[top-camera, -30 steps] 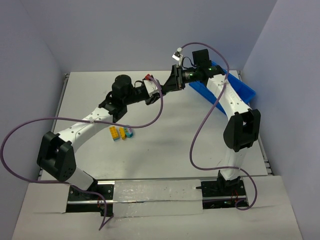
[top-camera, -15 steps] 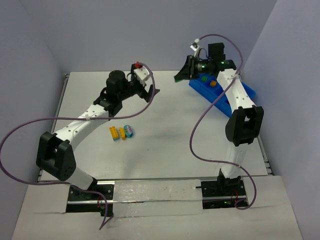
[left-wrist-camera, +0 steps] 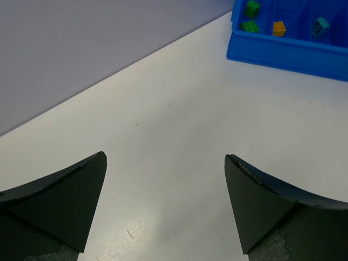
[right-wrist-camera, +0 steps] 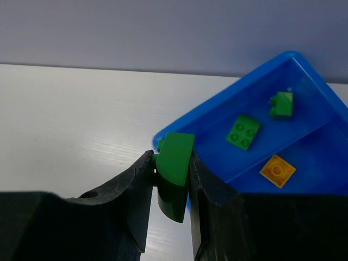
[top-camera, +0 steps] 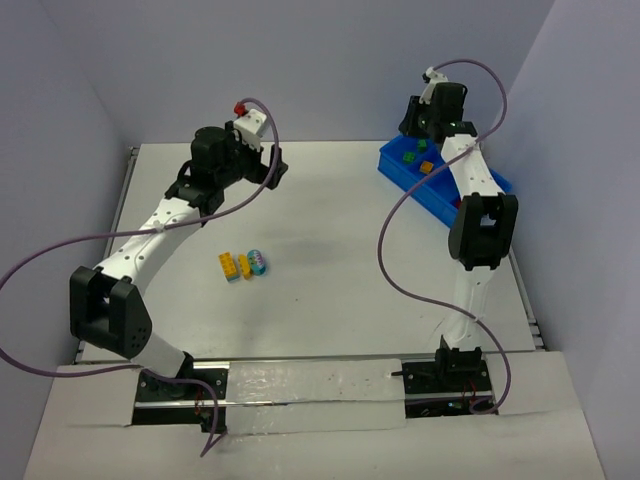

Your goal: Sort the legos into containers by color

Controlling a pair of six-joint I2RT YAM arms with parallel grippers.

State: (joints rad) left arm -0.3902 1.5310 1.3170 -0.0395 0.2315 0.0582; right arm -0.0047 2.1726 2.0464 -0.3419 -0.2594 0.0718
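My right gripper [right-wrist-camera: 171, 157] is shut on a green lego [right-wrist-camera: 175, 174], held over the far left end of the blue bin [right-wrist-camera: 312, 87]. Inside the bin's containers lie two green bricks [right-wrist-camera: 243, 131] [right-wrist-camera: 282, 104] and an orange one [right-wrist-camera: 277, 170]. From above, the right gripper [top-camera: 411, 120] hangs over the bin's far end [top-camera: 445, 185]. My left gripper [left-wrist-camera: 166, 157] is open and empty above bare table; in the top view it [top-camera: 274, 166] sits left of centre. Yellow [top-camera: 229, 266], orange [top-camera: 245, 267] and light blue [top-camera: 258, 262] legos lie together on the table.
The left wrist view shows the bin's side wall [left-wrist-camera: 288, 51] at upper right, with green [left-wrist-camera: 251, 25], orange [left-wrist-camera: 279, 28] and light blue [left-wrist-camera: 321, 25] bricks in it. Purple cables loop from both arms. Walls close the table at back and sides.
The two grippers, which met mid-table, have parted. The left one opened and swung back to the left. The right one carried the green lego over to the bin.
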